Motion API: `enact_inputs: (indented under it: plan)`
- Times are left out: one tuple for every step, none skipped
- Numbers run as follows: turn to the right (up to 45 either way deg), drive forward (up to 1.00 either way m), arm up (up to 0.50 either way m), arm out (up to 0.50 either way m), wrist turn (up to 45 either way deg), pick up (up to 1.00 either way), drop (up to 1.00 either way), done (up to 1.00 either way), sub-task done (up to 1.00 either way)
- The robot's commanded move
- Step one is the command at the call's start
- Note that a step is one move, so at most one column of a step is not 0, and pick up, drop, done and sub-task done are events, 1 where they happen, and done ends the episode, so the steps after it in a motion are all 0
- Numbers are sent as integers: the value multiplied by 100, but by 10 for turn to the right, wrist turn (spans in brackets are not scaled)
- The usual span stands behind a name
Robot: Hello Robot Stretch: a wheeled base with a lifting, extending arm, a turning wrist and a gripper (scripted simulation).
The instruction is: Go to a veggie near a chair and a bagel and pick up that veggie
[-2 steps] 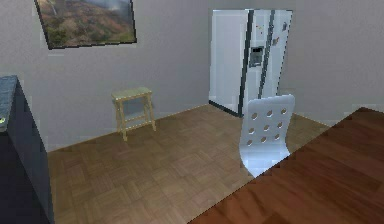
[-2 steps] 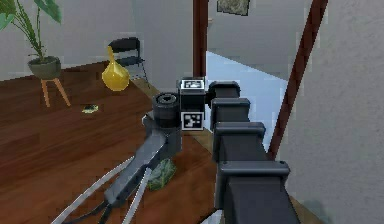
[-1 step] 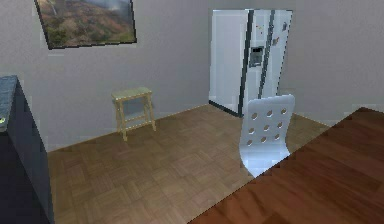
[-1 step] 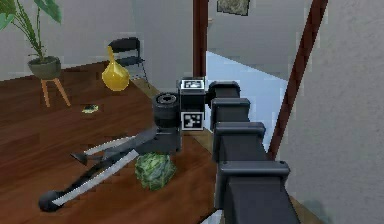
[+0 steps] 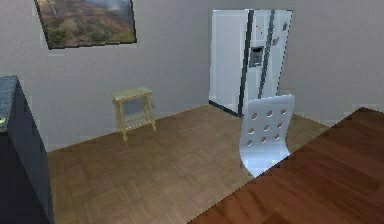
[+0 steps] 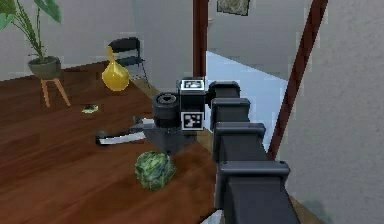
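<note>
Pot on a stand at the arm side view's left, leafy plant in it | gripper over bare wooden tabletop: you see it holding nothing; wide or narrow, you cannot tell | round green veggie lies on the tabletop near the gripper's body | dark arm right of it.

Mottled green veggie, reddish-brown tabletop, white chair

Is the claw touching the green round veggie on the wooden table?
Cannot tell. In the arm side view the claw sits just above the green veggie in the picture, with no plain gap or contact.
</note>
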Motion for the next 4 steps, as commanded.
enact_inputs:
  plan:
    - [0, 0, 0, 0, 270, 0, 0, 0, 0]
    - [0, 0, -26, 0, 0, 0, 0, 0, 0]
    - [0, 0, 0, 0, 0, 100, 0, 0, 0]
    - [0, 0, 10, 0, 0, 0, 0, 0, 0]
